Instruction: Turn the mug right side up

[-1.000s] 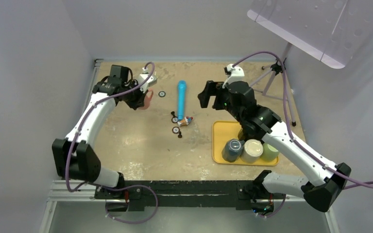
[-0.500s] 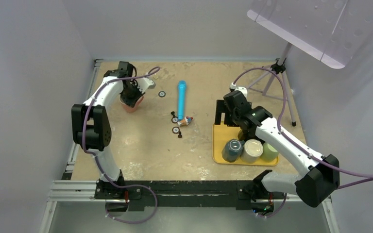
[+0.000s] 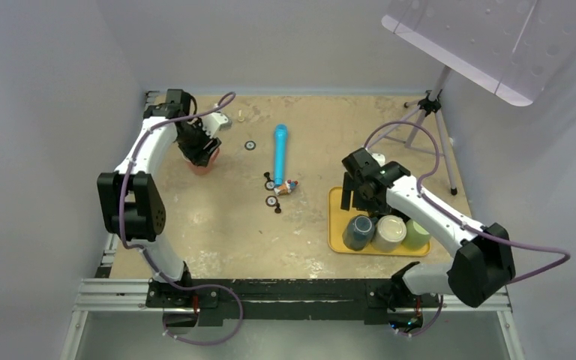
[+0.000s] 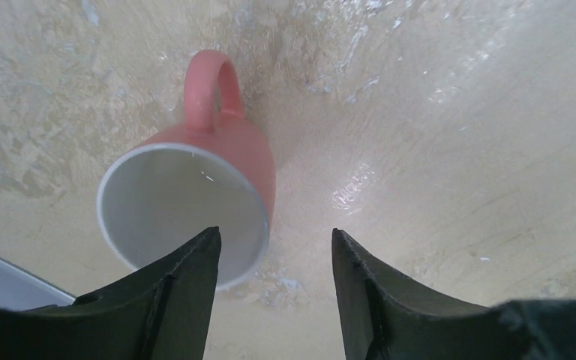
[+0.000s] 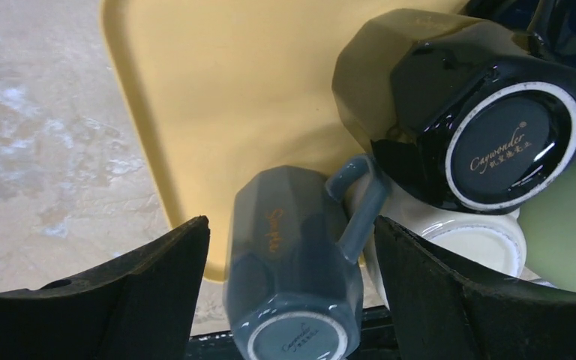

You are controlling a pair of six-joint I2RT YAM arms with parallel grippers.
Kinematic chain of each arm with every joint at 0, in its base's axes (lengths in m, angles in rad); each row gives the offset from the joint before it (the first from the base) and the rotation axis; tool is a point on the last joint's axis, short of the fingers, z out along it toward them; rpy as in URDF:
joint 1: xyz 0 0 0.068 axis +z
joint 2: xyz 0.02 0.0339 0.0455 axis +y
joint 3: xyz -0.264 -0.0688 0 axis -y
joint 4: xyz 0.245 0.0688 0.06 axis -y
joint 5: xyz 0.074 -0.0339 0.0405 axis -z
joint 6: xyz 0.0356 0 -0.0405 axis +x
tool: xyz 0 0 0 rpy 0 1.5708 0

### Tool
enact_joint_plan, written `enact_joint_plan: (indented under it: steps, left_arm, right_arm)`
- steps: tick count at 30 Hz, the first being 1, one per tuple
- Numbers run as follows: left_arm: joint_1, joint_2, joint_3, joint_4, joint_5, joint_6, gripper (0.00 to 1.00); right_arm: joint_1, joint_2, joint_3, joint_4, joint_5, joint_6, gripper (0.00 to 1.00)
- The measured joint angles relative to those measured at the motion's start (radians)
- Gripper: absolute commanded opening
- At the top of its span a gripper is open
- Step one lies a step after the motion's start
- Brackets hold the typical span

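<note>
Far left of the tray (image 3: 337,219), on the table (image 3: 217,225): pink mug (image 4: 195,187), upright, mouth up, handle turned away from the left gripper (image 4: 274,234). Left gripper just above it, open. Seems to have the mug wall between the jaws, one finger over the white inside and the other outside, neither visibly pressing. Judging from this, looks finished for the pink mug, apart from pulling away.

Can go wrong exactly there. If lifted at an angle, may hook the rim with the inner finger and drag the mug or tip it over. Safer to rise straight up first and only then move toward the tray.

Over the left part of the tray: right gripper (image 5: 291,221), open wide, hanging above a grey mug (image 5: 292,247). Upside down, base up, handle pointing to a black mug (image 5: 450,97), also base up. Very close to it and to a cream mug (image 5: 480,240); touching or not, cannot tell.

Crowded on the tray, so several risks if this grey mug comes next:
- closing on the handle and not on the body, giving a twisting, slipping grip;
- pushing the neighbours while coming down;
- knocking them or the tray rim during the turn, with little room to swing.

Glazed, with flat faces, so probably slippery between the pads.
</note>
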Motion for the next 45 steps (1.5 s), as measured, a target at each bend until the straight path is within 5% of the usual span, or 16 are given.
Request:
enact_joint_plan:
  steps: [6, 11, 18, 24, 27, 36, 45]
  left_arm:
    - [-0.002, -0.192, -0.014, -0.024, 0.083, -0.007, 0.61]
    - [-0.007, -0.295, -0.039, -0.041, 0.131, -0.007, 0.62]
    - [-0.008, -0.300, -0.062, -0.058, 0.152, -0.007, 0.62]
    - [-0.008, -0.300, -0.063, -0.059, 0.166, -0.007, 0.62]
    - [-0.008, -0.300, -0.065, -0.058, 0.174, -0.007, 0.62]
    - [-0.015, -0.300, -0.103, -0.056, 0.198, -0.007, 0.61]
    - [-0.022, -0.313, -0.140, -0.050, 0.225, -0.011, 0.61]
  right_arm:
    - [-0.016, 0.124, -0.027, -0.003, -0.045, -0.024, 0.65]
    - [-0.010, 0.188, -0.014, 0.090, -0.199, -0.079, 0.64]
    - [0.023, 0.264, 0.067, 0.117, -0.298, -0.152, 0.79]
    - [0.023, 0.196, 0.098, 0.083, -0.196, -0.114, 0.94]
    - [0.021, 0.022, 0.088, 0.103, -0.134, -0.039, 0.96]
    - [0.015, -0.445, -0.050, -0.005, -0.005, 0.477, 0.63]
    - [0.015, -0.555, -0.199, -0.137, -0.048, 0.874, 0.66]
